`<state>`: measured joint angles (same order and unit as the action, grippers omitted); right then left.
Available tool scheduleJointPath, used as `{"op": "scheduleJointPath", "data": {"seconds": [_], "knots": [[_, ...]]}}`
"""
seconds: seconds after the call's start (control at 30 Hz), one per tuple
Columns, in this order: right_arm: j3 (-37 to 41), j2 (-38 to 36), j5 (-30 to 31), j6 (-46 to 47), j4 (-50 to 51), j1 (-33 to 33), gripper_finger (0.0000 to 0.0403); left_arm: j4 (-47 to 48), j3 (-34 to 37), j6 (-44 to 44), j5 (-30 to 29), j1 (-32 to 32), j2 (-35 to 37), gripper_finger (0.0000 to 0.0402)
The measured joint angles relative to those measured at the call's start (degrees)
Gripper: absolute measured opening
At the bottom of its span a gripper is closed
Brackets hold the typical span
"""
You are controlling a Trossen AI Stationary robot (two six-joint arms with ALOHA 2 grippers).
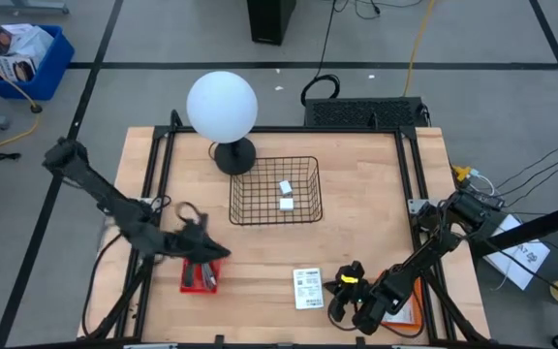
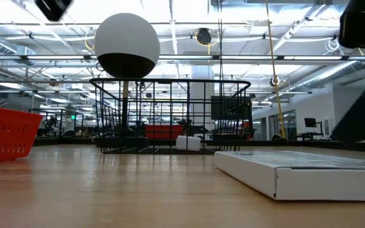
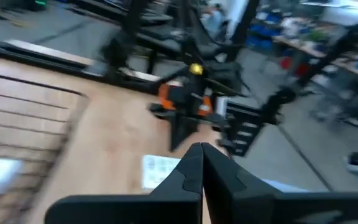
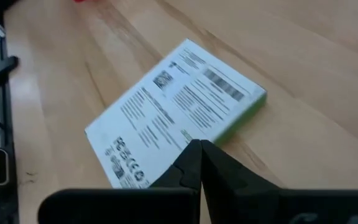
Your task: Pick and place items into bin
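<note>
Wooden table point(image 1: 356, 223), green-edged packet point(image 4: 179, 115) clear only from right wrist

the white packet point(image 4: 176, 118) carries printed text and barcodes, none legible.

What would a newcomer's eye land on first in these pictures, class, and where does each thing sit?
First comes the big white globe lamp at the table's far edge, just behind the black wire basket holding two small white blocks. Next, a red bin lies near the left gripper, and a white printed packet beside the right gripper.
</note>
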<state>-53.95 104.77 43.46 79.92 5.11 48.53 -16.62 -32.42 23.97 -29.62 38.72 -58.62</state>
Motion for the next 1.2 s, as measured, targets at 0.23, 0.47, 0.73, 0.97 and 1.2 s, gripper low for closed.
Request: {"op": "scheduleJointPath", "data": {"seconds": [0.23, 0.47, 0.73, 0.97, 1.2], "knots": [[-0.02, 0.00, -0.23, -1.25, -1.08, -1.26, 0.0000, -12.50, -9.75, 2.12, 17.61, -7.83, -28.86, 0.0001], [-0.04, 0.00, -5.02, 1.26, -0.38, -1.20, 0.0000, 2.04, -30.34, 5.54, 25.07, -9.51, -52.26, 0.0001], [-0.05, 0.08, -12.02, 7.26, 4.66, -1.44, 0.0000, 27.94, -46.56, 8.65, 20.56, -9.42, -60.91, 0.0001], [-0.12, 1.74, -13.19, 5.96, 0.72, -3.46, 0.0000, 32.16, -52.16, 9.73, 22.25, -10.61, -67.32, 0.0000], [0.09, 4.57, -9.99, -4.23, -10.69, -5.60, 0.0000, 31.56, -52.22, 9.72, 21.28, -10.29, -67.50, 0.0000]]}}
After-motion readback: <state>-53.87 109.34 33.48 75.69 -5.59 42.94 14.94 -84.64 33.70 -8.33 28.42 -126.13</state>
